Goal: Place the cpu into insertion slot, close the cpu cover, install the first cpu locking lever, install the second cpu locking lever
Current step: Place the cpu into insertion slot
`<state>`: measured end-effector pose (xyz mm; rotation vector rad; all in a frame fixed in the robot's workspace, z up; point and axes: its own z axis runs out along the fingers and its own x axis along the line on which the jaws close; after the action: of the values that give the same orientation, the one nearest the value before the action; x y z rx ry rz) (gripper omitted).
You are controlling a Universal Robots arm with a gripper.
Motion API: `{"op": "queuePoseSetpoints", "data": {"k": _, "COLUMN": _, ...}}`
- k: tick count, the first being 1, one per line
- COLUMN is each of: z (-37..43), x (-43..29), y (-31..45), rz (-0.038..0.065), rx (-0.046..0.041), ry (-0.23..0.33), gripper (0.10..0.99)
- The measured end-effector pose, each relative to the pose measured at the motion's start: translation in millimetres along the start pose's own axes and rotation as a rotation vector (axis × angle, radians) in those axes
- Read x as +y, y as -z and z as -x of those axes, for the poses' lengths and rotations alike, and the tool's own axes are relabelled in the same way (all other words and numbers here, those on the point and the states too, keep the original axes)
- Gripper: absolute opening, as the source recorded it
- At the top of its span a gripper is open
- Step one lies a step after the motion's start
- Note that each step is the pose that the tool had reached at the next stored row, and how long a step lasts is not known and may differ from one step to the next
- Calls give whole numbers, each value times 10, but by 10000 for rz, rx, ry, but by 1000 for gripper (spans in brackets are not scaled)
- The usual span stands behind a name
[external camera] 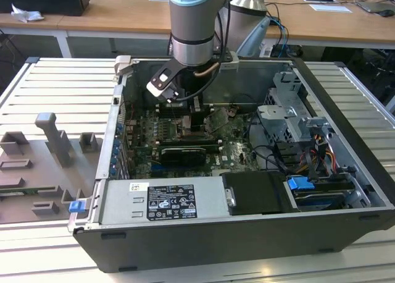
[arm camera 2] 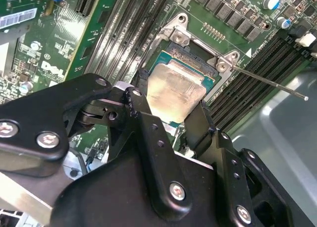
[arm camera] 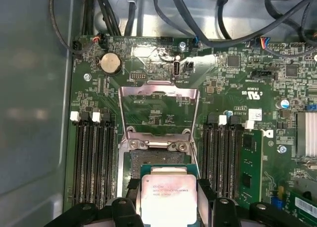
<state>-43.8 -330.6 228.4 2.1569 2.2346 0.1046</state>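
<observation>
Open insertion slot (arm camera: pixel 158 156) between memory slot banks (arm camera: pixel 94 157), raised cpu cover (arm camera: pixel 158 89) at one end.

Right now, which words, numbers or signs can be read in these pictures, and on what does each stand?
Little text can be read with certainty.
White label on the silver box: print too small to read.
Top of the cpu: faint print, unreadable.
Motherboard: a white "RU" mark; other white lettering, too small to read.

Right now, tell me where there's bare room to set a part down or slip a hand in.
Bare: the ribbed table beside the computer case on the exterior view's left, past the grey fixtures, and its strip on the right. Crowded: inside, cables and the drive cage; memory slots flank the hand holding the cpu.
</observation>
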Motion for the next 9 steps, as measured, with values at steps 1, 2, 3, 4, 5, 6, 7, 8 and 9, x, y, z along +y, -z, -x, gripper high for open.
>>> {"op": "queuePoseSetpoints", "data": {"k": 1, "z": -2, "x": -2, "y": -8, "rz": 1, "rx": 11, "ry": 1, "gripper": 537}}
{"op": "queuePoseSetpoints", "data": {"k": 2, "z": -4, "x": -3, "y": -14, "rz": 1, "rx": 17, "ry": 0, "gripper": 537}}
{"op": "queuePoseSetpoints", "data": {"k": 3, "z": -7, "x": -4, "y": -24, "rz": 0, "rx": 24, "ry": -1, "gripper": 537}}
{"op": "queuePoseSetpoints", "data": {"k": 4, "z": -11, "x": -5, "y": -37, "rz": -2, "rx": 32, "ry": -2, "gripper": 537}}
{"op": "queuePoseSetpoints", "data": {"k": 5, "z": -17, "x": -6, "y": -53, "rz": -5, "rx": 47, "ry": -3, "gripper": 537}}
{"op": "queuePoseSetpoints", "data": {"k": 6, "z": -21, "x": -7, "y": -66, "rz": -6, "rx": 56, "ry": -4, "gripper": 537}}
{"op": "queuePoseSetpoints", "data": {"k": 7, "z": -22, "x": -7, "y": -71, "rz": -7, "rx": 56, "ry": -3, "gripper": 537}}
{"op": "queuePoseSetpoints", "data": {"k": 8, "z": -24, "x": -8, "y": -80, "rz": -9, "rx": 56, "ry": -4, "gripper": 537}}
{"op": "queuePoseSetpoints", "data": {"k": 9, "z": -31, "x": -9, "y": -100, "rz": -21, "rx": 56, "ry": -8, "gripper": 537}}
